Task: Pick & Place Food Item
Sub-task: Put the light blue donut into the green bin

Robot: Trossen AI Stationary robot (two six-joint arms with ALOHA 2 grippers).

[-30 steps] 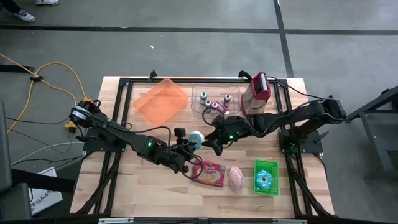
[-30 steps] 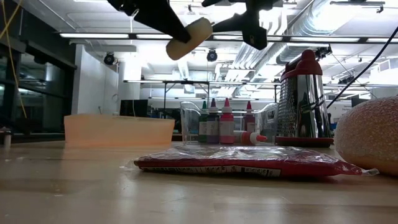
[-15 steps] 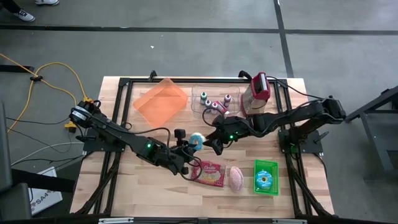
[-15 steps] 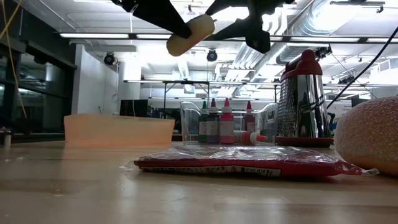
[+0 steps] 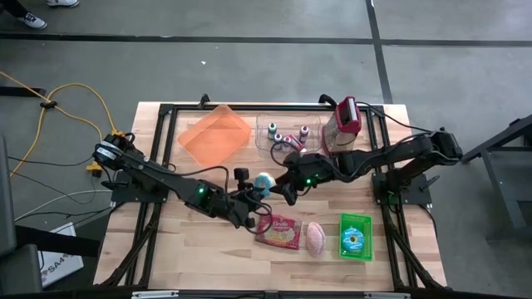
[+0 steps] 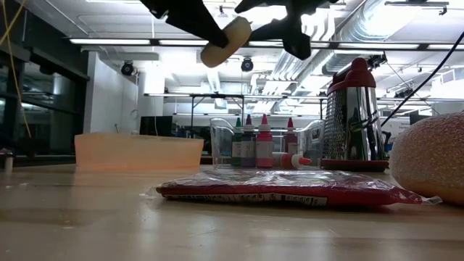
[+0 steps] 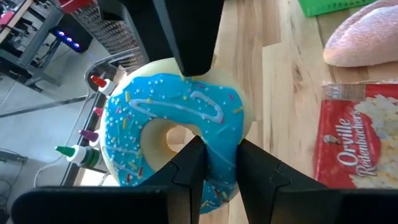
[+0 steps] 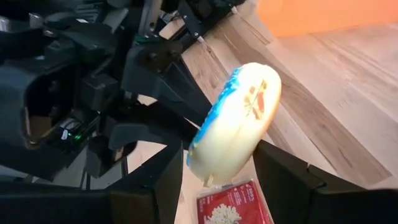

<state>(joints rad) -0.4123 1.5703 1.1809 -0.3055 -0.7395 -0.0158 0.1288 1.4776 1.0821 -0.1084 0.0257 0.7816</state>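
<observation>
Since the earlier frame the blue-iced doughnut (image 5: pixel 263 181) has been shifted slightly toward the right gripper (image 5: pixel 285 188) while held aloft. It is clamped at its rim by the left gripper (image 7: pixel 214 165), above the middle of the wooden table (image 5: pixel 166 241). The right gripper's fingers (image 8: pixel 283 177) stand parted on either side of it; contact cannot be made out. A glossy red popcorn packet (image 5: pixel 279 232) lies flat near the front edge. In the low view both arms are cut off above, before a lit workshop.
</observation>
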